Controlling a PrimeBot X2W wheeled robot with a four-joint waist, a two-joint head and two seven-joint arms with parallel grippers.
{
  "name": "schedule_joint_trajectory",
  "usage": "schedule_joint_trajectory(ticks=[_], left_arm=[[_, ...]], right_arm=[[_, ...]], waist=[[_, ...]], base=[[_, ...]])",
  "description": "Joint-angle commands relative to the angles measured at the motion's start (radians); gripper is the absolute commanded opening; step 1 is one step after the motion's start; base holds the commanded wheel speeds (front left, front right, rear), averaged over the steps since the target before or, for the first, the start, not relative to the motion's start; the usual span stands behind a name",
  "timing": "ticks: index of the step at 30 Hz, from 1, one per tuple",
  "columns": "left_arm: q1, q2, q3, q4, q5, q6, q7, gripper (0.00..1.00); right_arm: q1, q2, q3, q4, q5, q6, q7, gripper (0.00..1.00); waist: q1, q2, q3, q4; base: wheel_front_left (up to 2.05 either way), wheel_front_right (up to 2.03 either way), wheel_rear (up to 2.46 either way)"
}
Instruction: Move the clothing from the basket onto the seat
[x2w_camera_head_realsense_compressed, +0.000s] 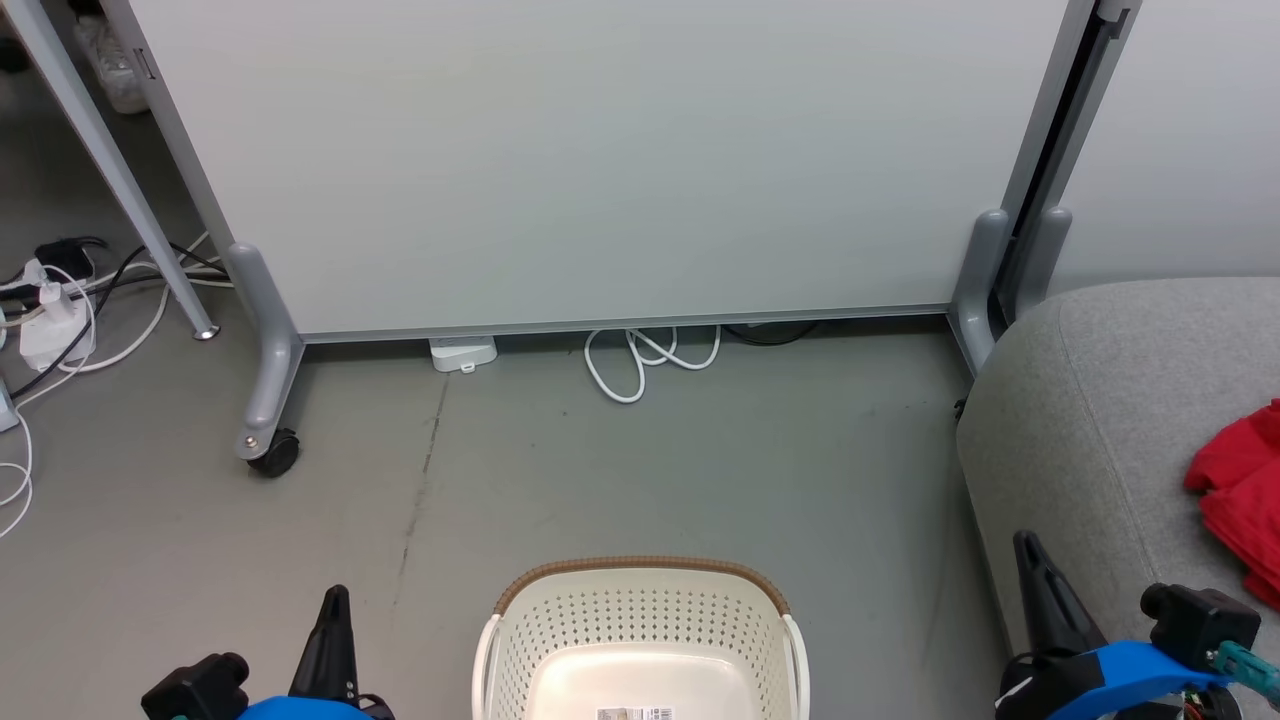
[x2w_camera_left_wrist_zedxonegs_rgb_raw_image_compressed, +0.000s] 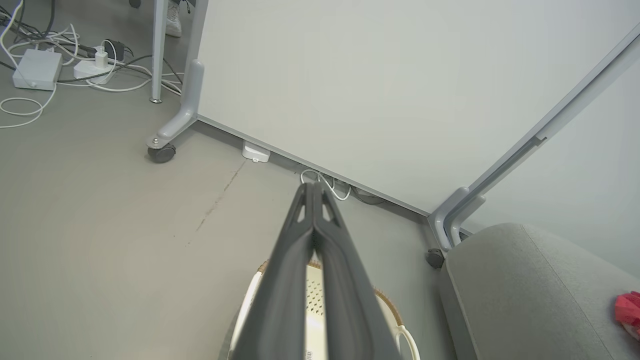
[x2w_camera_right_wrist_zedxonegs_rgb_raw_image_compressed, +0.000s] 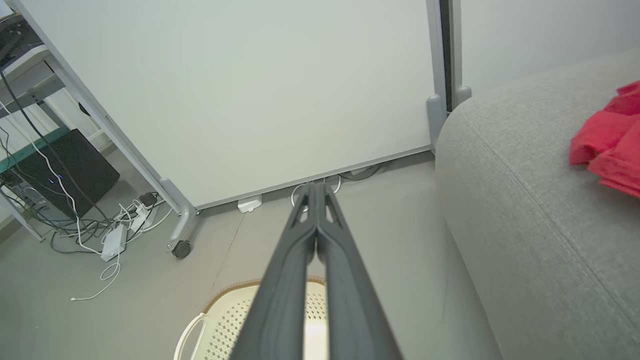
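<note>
The cream-white perforated plastic basket (x2w_camera_head_realsense_compressed: 640, 610) stands on the grey floor (x2w_camera_head_realsense_compressed: 700, 470) at the near middle. To its right, apart from it, stands the large light-grey upholstered seat (x2w_camera_head_realsense_compressed: 1090, 420), and the crumpled red fabric clothing (x2w_camera_head_realsense_compressed: 1240, 490) lies on the seat, toward its right. Behind both stands the pale flat wheeled partition panel (x2w_camera_head_realsense_compressed: 600, 160), with a looped white cable (x2w_camera_head_realsense_compressed: 650, 360) on the floor at its foot. The left tool (x2w_camera_head_realsense_compressed: 337, 595) hangs left of the basket, and the right tool (x2w_camera_head_realsense_compressed: 1026, 545) is at the seat's left edge.
</note>
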Motion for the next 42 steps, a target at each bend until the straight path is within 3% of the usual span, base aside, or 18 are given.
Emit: schedule_joint_trajectory(ticks=[1, 42], left_arm=[[-0.038, 0.002, 0.008, -0.022, -0.029, 0.004, 0.006, 0.0], [-0.085, -0.017, 0.088, -0.118, -0.533, 0.017, 0.149, 0.0]], right_arm=[[-0.029, -0.002, -0.004, -0.018, 0.038, 0.0, 0.005, 0.0], [-0.073, -0.002, -0.032, -0.029, 0.643, 0.0, 0.12, 0.0]], waist=[[0.0, -0.0001, 0.0, -0.001], [0.0, -0.0001, 0.017, -0.029]], base=[[0.0, 0.0, 0.0], [0.0, 0.0, 0.0]])
